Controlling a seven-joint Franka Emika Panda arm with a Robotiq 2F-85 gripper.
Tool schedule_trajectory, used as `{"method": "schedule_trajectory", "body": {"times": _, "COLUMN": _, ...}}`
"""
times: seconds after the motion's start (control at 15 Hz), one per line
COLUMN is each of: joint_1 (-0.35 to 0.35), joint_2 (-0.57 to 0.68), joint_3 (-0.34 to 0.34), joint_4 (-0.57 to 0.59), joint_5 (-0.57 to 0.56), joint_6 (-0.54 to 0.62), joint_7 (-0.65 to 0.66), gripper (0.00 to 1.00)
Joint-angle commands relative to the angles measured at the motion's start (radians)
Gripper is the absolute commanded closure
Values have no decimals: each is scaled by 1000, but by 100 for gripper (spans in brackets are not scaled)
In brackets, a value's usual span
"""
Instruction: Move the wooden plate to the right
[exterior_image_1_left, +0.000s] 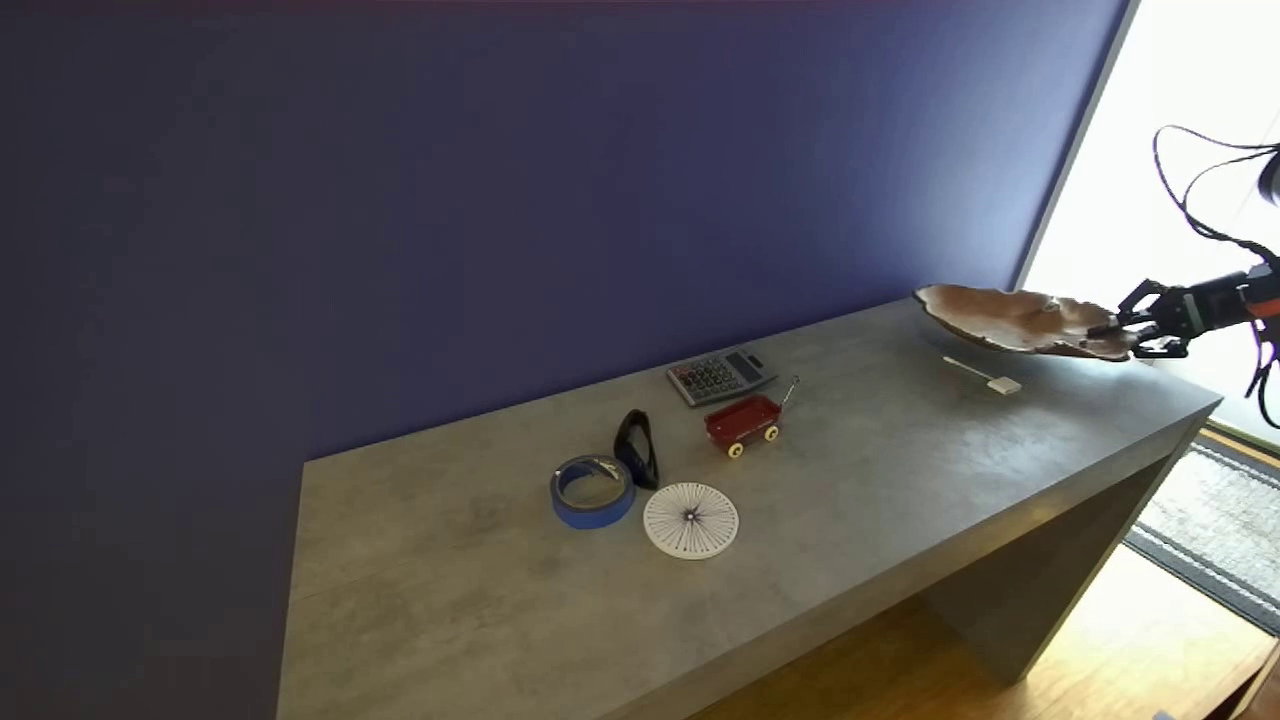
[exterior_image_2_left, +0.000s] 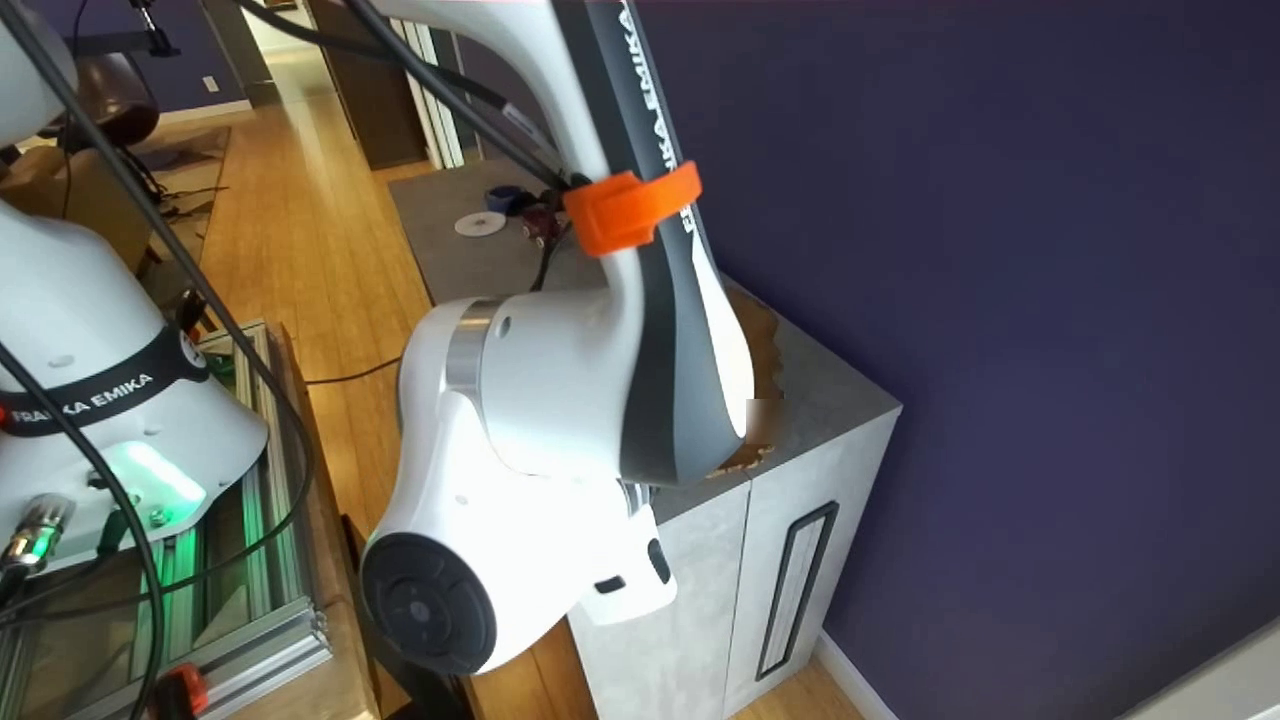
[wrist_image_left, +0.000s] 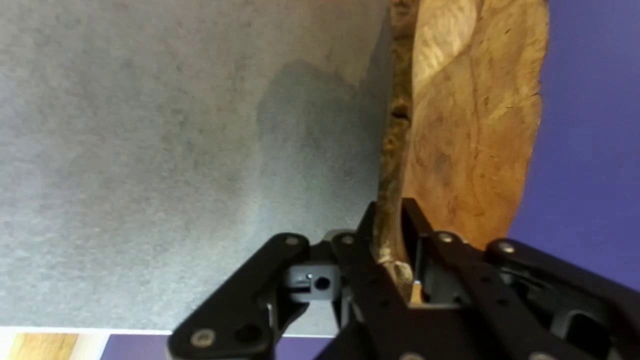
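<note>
The wooden plate is a large, shallow brown dish with a wavy rim at the far right end of the grey table in an exterior view. It looks tilted and raised, with a shadow under it. Part of the plate shows behind the arm in an exterior view. In the wrist view the plate runs up the right of centre. My gripper has one finger on each side of its near rim and is shut on it. The gripper also shows at the plate's right end; the arm hides it in an exterior view.
A white adapter cable lies on the table just below the plate. A calculator, red toy wagon, black object, blue tape ring and white disc lie farther along. A purple wall borders the table's back.
</note>
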Motion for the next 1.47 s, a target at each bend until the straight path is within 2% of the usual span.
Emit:
{"method": "schedule_trajectory", "body": {"times": 0.0, "joint_1": -11, "joint_2": 38, "joint_3": -2, "joint_4": 39, "joint_5": 22, "joint_6": -47, "joint_7": -4, "gripper": 97}}
{"method": "schedule_trajectory", "body": {"times": 0.07, "joint_1": -7, "joint_2": 42, "joint_3": -4, "joint_4": 43, "joint_5": 21, "joint_6": -41, "joint_7": -4, "gripper": 64}}
{"method": "schedule_trajectory", "body": {"times": 0.2, "joint_1": -3, "joint_2": 34, "joint_3": -12, "joint_4": 44, "joint_5": 14, "joint_6": -37, "joint_7": -5, "gripper": 54}}
{"method": "schedule_trajectory", "body": {"times": 0.33, "joint_1": 7, "joint_2": 8, "joint_3": -28, "joint_4": 34, "joint_5": 3, "joint_6": -15, "joint_7": -11, "gripper": 40}}
{"method": "schedule_trajectory", "body": {"times": 0.67, "joint_1": 75, "joint_2": -107, "joint_3": -122, "joint_4": -38, "joint_5": -74, "joint_6": 210, "joint_7": 5, "gripper": 5}}
{"method": "schedule_trajectory", "body": {"times": 0.87, "joint_1": 92, "joint_2": -270, "joint_3": -160, "joint_4": -142, "joint_5": -273, "joint_6": 232, "joint_7": 17, "gripper": 0}}
{"method": "schedule_trajectory", "body": {"times": 0.93, "joint_1": 131, "joint_2": -320, "joint_3": -201, "joint_4": -178, "joint_5": -311, "joint_6": 202, "joint_7": 14, "gripper": 0}}
{"method": "schedule_trajectory", "body": {"times": 1.13, "joint_1": 192, "joint_2": -476, "joint_3": -218, "joint_4": -268, "joint_5": -377, "joint_6": 179, "joint_7": 4, "gripper": 0}}
{"method": "schedule_trajectory", "body": {"times": 1.2, "joint_1": 214, "joint_2": -534, "joint_3": -207, "joint_4": -298, "joint_5": -398, "joint_6": 177, "joint_7": 18, "gripper": 0}}
{"method": "schedule_trajectory", "body": {"times": 1.27, "joint_1": 189, "joint_2": -583, "joint_3": -138, "joint_4": -318, "joint_5": -431, "joint_6": 168, "joint_7": 39, "gripper": 0}}
{"method": "schedule_trajectory", "body": {"times": 1.4, "joint_1": 212, "joint_2": -655, "joint_3": -65, "joint_4": -365, "joint_5": -459, "joint_6": 148, "joint_7": 59, "gripper": 0}}
